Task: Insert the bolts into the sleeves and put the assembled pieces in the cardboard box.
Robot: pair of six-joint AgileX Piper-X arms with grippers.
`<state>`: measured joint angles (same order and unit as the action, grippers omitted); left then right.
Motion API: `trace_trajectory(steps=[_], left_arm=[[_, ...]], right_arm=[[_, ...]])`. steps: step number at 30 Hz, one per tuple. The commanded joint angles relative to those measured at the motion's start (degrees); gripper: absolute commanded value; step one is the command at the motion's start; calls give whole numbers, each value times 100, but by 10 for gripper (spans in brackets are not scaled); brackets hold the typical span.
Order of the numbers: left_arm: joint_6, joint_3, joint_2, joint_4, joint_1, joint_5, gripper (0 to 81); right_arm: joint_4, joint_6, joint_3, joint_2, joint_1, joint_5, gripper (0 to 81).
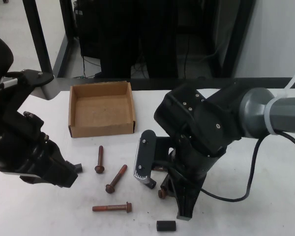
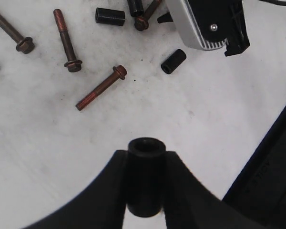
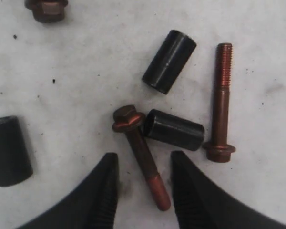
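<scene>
Two jobs at once: left fingers (image 2: 97,195) clamp a black sleeve (image 2: 146,177) at near left; right fingers (image 3: 102,200) spread open astride a bolt (image 3: 142,157) on the tabletop (image 1: 275,206); cardboard box (image 1: 101,130) sits far.

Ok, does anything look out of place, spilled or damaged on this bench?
Nothing stands out. Bolts and loose sleeves lie scattered on the bench, the cardboard box sits upright, and the left claw grips one sleeve.

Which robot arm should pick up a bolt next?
The right one, probably. The right pincer is open with a rusty reddish metal bolt lying between its fingers; the left pincer is shut on a black cylindrical sleeve.
</scene>
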<state>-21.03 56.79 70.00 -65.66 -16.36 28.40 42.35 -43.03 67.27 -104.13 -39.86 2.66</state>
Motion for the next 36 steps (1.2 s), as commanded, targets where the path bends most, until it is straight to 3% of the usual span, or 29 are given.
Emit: trace_trajectory(steps=[1,27,30,33,36], left_arm=[[10,0,-81,-22,-17,103,8],[21,0,-81,-22,-17,321,8],[21,0,-81,-9,-17,321,8],[21,0,-81,-9,-17,321,8],[21,0,-81,1,-17,332,8]], right_arm=[[32,-22,61,-1,18,-17,344],[-561,-22,71,-673,154,-301,339],[-658,-22,71,-696,154,-301,237],[-591,97,71,-714,154,-494,1],[-425,530,71,-713,154,-783,2]])
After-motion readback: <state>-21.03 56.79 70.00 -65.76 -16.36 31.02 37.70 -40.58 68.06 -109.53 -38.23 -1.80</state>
